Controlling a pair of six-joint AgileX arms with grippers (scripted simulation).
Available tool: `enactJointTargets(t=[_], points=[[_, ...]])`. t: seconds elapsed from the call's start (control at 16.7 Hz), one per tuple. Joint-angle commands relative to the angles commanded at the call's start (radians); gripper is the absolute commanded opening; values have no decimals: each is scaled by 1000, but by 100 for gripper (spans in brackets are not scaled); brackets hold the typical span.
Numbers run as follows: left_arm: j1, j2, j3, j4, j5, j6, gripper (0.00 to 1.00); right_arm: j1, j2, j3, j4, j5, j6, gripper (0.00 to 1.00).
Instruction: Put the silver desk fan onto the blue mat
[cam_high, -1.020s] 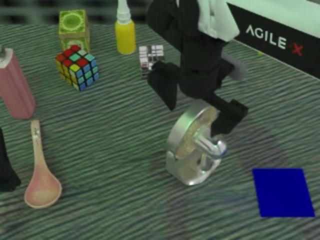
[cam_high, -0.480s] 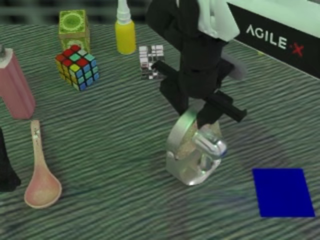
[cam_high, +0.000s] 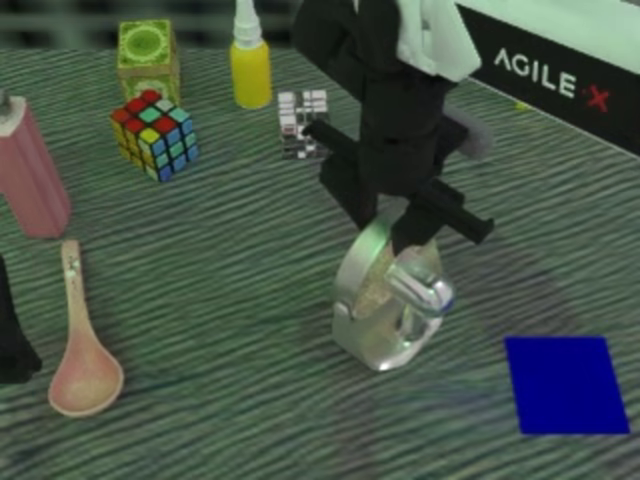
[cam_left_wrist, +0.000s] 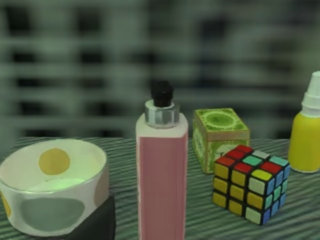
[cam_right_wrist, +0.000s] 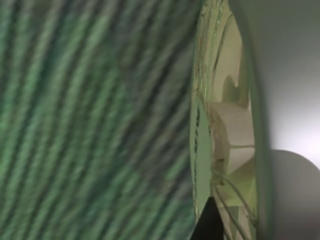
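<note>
R wrist view alone shows silver desk fan (cam_right_wrist: 225, 125) grille up close.

Silver desk fan (cam_high: 385, 305) — shiny ring guard, speckled beige grille, stubby motor housing — stands upright on its flat base near the tabletop's centre. Blue mat (cam_high: 565, 384) — thin, plain square — lies flat, apart, toward the right.

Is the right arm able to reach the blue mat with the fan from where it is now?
Probably yes. The right claw is closed on the silver desk fan, and the blue mat lies nearby to the right, with only bare table between them.
</note>
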Motion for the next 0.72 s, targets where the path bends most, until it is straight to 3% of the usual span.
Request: enactJointTargets(t=[0.36,0.72], points=[[0,0,0,0,0,0,100,-1,1,17,-17,-2,2,0],[0,0,0,0,0,0,100,5,35,241,-198,-1,2,0]])
